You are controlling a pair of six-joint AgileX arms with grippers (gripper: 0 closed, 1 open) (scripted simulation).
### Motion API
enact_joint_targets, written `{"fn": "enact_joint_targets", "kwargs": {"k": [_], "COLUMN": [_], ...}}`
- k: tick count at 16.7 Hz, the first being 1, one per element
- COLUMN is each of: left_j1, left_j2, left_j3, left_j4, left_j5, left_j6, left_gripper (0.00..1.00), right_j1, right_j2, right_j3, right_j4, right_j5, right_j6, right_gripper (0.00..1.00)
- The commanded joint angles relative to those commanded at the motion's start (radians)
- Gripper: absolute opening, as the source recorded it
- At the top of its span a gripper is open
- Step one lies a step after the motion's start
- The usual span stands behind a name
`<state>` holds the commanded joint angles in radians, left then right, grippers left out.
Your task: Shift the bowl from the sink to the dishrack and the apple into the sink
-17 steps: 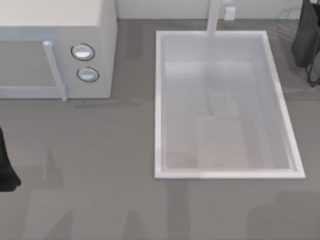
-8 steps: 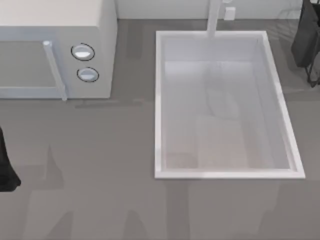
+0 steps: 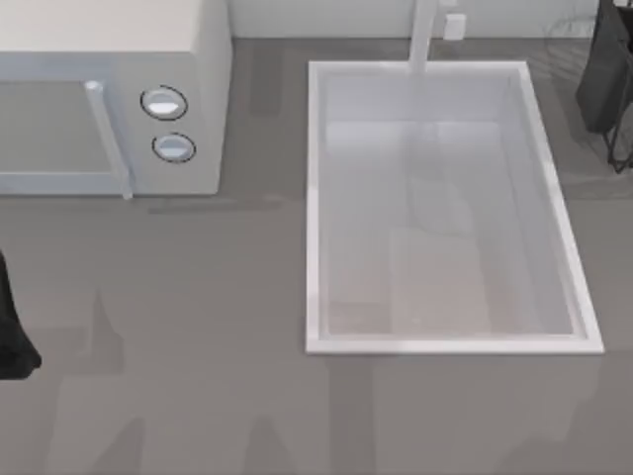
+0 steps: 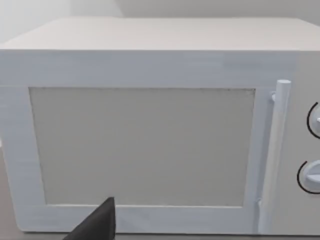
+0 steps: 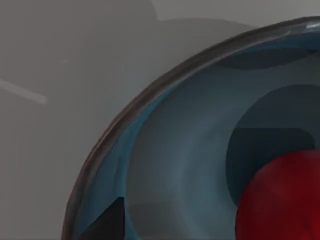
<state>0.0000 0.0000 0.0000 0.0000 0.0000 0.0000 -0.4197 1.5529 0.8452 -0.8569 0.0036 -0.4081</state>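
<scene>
- The sink [image 3: 315, 208] occupies the centre-right of the grey worktop [image 3: 198, 327] in the top view; its white faucet post [image 3: 423, 35] stands at the basin's 12 o'clock edge.
- The basin interior appears bare white.
- The microwave [image 3: 109, 94] sits at 10 o'clock from the sink, well apart from it; two round knobs [image 3: 164, 103] are on its right-hand panel.
- The dishrack [image 3: 569, 30], thin grey wire, is partly visible at 1 o'clock from the sink, beside a solid black object [image 3: 605, 74] at the frame edge.
- A dark part of the left arm [image 3: 12, 332] sits at 9 o'clock of the top view.
- The left wrist view faces the microwave door [image 4: 142, 145] and its vertical handle [image 4: 272, 150]; one dark fingertip [image 4: 97, 225] is visible. Cannot tell how far the left gripper is open.
- The right wrist view looks closely into the bowl [image 5: 165, 155], with the apple [image 5: 282, 200] lying inside it.
- One dark fingertip [image 5: 107, 222] sits just inside the bowl rim. Cannot tell the right gripper's opening or whether it grips anything.
</scene>
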Motion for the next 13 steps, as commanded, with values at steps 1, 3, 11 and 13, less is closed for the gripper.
{"fn": "enact_joint_targets", "kwargs": {"k": [1, 3, 11, 13], "left_j1": [0.000, 0.000, 0.000, 0.000], "left_j2": [0.000, 0.000, 0.000, 0.000], "left_j3": [0.000, 0.000, 0.000, 0.000], "left_j4": [0.000, 0.000, 0.000, 0.000], "left_j5": [0.000, 0.000, 0.000, 0.000], "left_j6": [0.000, 0.000, 0.000, 0.000], "left_gripper": [1.00, 1.00, 1.00, 1.00], "right_j1": [0.000, 0.001, 0.001, 0.001], "right_j2": [0.019, 0.052, 0.068, 0.068], "right_j3": [-0.027, -0.072, -0.094, -0.094], "right_j4": [0.050, 0.123, 0.156, 0.156], "right_j5": [0.000, -0.001, -0.004, -0.004], "right_j6": [0.000, 0.000, 0.000, 0.000], "right_gripper": [1.00, 1.00, 0.85, 0.70]}}
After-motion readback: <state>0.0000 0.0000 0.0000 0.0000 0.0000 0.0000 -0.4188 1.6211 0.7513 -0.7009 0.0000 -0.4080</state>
